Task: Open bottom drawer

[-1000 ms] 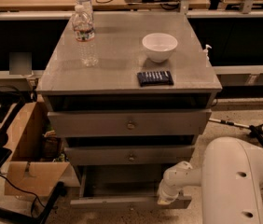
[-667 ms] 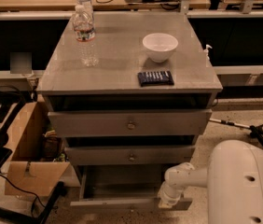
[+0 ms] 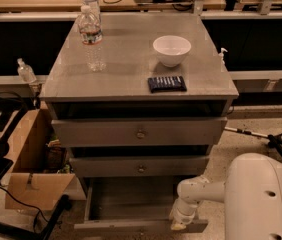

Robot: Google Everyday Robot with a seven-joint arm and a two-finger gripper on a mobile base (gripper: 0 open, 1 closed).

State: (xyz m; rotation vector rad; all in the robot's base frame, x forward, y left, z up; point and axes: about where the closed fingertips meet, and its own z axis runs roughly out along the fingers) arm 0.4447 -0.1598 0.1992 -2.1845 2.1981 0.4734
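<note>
The bottom drawer (image 3: 126, 227) is the lowest of three grey drawers. It stands pulled out toward me, with its shallow grey box (image 3: 131, 200) open to view and its slim front panel near the bottom edge of the camera view. My gripper (image 3: 177, 225) is at the right part of that front panel, at the end of my white arm (image 3: 196, 191), which reaches in from the lower right. The drawer's knob is faintly visible. The middle drawer (image 3: 141, 167) and the top drawer (image 3: 140, 132) sit slightly out.
On the cabinet top (image 3: 126, 64) stand a water bottle (image 3: 92, 34), a white bowl (image 3: 171, 50) and a dark flat packet (image 3: 167, 83). A cardboard box (image 3: 31, 176) and black cables lie at the left. A black stand (image 3: 276, 141) lies on the floor at the right.
My gripper has moved toward the camera and a little right. The bottom drawer's front panel has come out further with it.
</note>
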